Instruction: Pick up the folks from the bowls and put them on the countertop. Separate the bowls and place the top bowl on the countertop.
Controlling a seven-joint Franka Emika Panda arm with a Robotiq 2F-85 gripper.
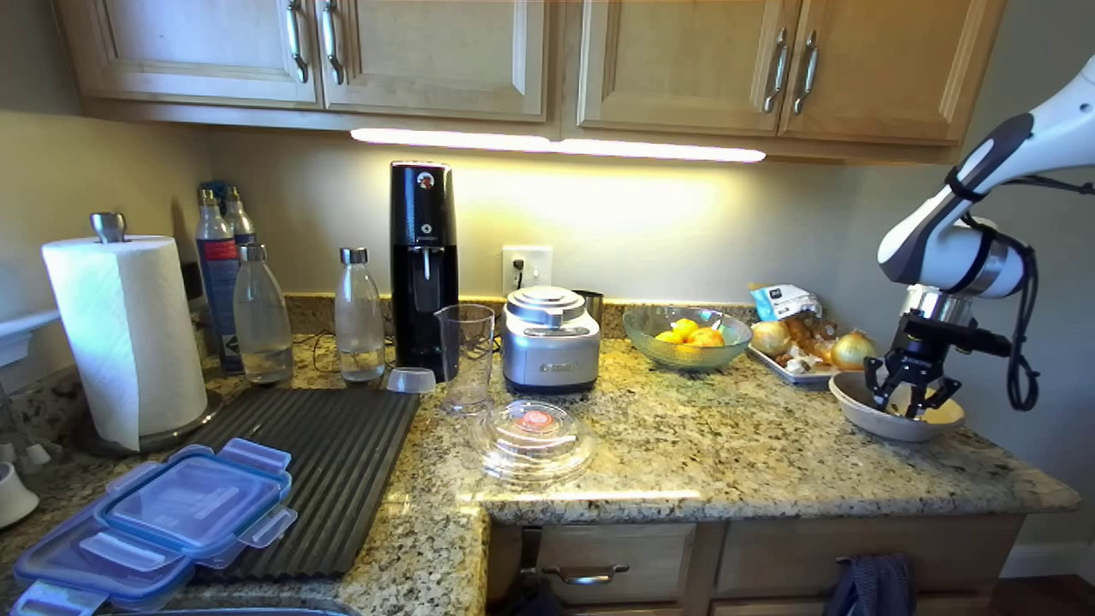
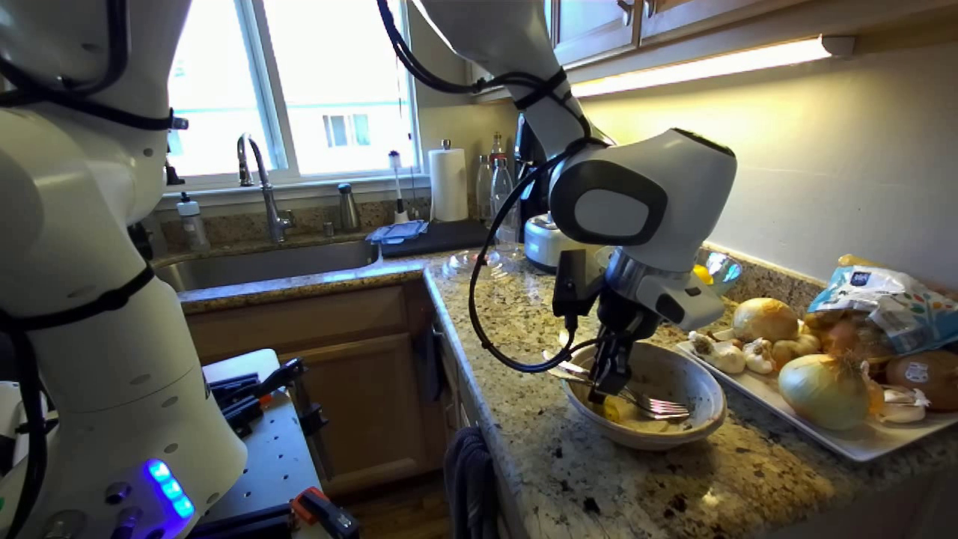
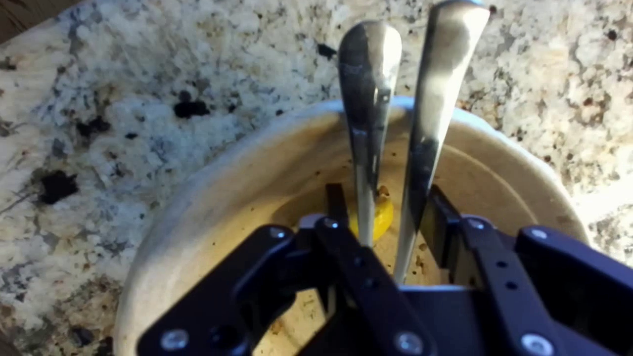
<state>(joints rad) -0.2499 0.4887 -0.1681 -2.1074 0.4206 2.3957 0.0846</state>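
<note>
Two light bowls appear nested on the granite countertop; the top bowl has a stained inside, and the lower bowl is mostly hidden. Two metal forks lean in the top bowl with handles over its rim; tines show in an exterior view. The wrist view shows a left fork handle and a right fork handle. My gripper is open and points down inside the bowl, its fingers on either side of both handles. It also shows in both exterior views.
A yellow piece lies in the bowl under the forks. A white tray with onions, garlic and a bag stands beside the bowls. A glass fruit bowl, a silver appliance and a clear lid stand farther along.
</note>
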